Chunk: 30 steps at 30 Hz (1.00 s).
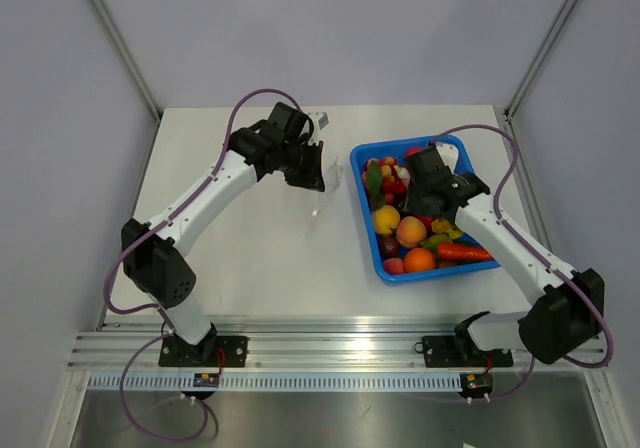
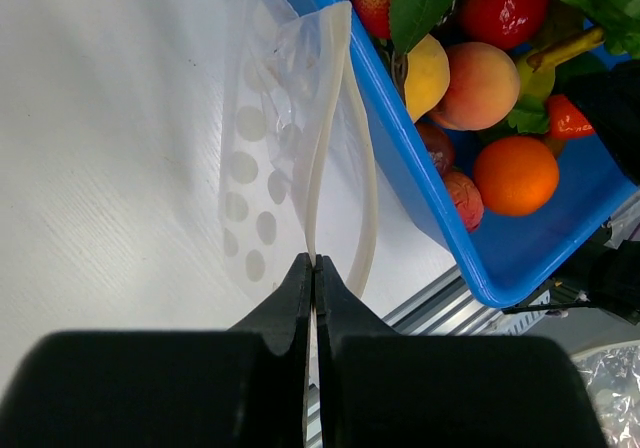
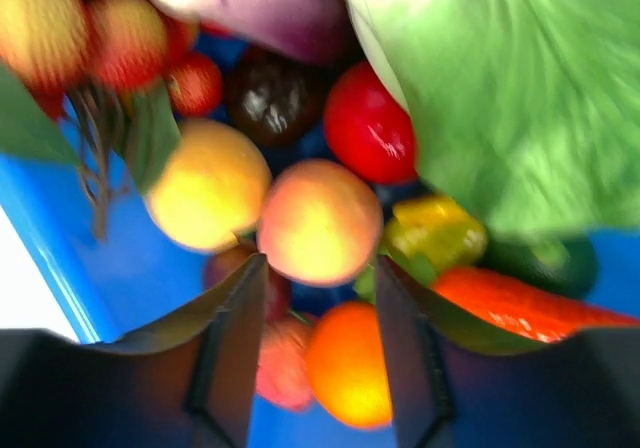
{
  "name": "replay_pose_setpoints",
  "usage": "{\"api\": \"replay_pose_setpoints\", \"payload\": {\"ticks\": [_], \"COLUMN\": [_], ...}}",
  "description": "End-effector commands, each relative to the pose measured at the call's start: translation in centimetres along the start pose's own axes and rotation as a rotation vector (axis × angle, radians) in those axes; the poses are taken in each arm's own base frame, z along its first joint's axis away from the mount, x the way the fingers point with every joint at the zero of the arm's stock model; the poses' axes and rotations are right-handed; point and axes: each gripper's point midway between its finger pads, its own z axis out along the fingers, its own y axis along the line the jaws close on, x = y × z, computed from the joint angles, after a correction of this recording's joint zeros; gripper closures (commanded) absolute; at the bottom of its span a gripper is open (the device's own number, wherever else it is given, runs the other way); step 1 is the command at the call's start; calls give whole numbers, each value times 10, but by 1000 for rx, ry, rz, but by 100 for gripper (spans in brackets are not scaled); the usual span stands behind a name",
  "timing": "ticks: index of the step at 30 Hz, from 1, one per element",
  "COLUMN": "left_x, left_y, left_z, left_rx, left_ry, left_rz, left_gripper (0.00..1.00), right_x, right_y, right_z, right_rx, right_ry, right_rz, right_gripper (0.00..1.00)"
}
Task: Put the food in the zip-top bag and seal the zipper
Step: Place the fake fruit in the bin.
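The left fingers (image 2: pixel 305 280) are pressed fully together. Between their tips they pinch the pale edge strip, the zipper (image 2: pixel 322 138), of the zip-top bag (image 2: pixel 285 78). The bag hangs from this grip over the desk (image 1: pixel 250 238), about the middle of its width and closer to the far edge. It is just beside the left wall of the blue tray (image 1: pixel 372 240). In the left wrist view the two lips of its mouth stand a little apart.

The right fingers (image 3: pixel 248 293) are about half open and hold nothing. They hover above the tray, which lies on the right half of the desk. A peach-coloured fruit (image 3: pixel 318 223) sits just ahead of the gap between them, and an orange fruit (image 3: pixel 350 363) is nearer to the camera. The food, a dark purple-black fruit (image 3: pixel 275 98), lies in the tray beyond the peach-coloured one, beside a red round piece. This view is blurred, so the fingers seem well clear of it, but I cannot be fully sure.
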Motion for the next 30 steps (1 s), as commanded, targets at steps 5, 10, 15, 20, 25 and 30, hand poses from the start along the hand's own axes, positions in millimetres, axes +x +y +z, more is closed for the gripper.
{"api": "replay_pose_setpoints", "payload": {"ticks": [5,10,15,20,25,30], "left_x": [-19,-18,-18,-16,-16,-16], "left_y": [-2,1,2,6,10,15], "left_z": [-11,-11,-11,-10,-10,-11], "left_rx": [14,12,16,8,10,2], "left_ry": [-63,-59,-58,-55,-49,-49], "left_rz": [44,45,49,58,63,60], "left_gripper": [100,100,100,100,100,100], "right_x": [-44,-38,-21,-19,-12,6], "right_y": [40,48,46,26,16,15], "right_z": [53,80,105,118,129,143], "right_rx": [-136,-95,-24,102,185,216], "right_ry": [35,97,132,75,63,107], "right_rz": [256,365,483,559,603,615], "right_gripper": [47,41,32,26,27,26]}}
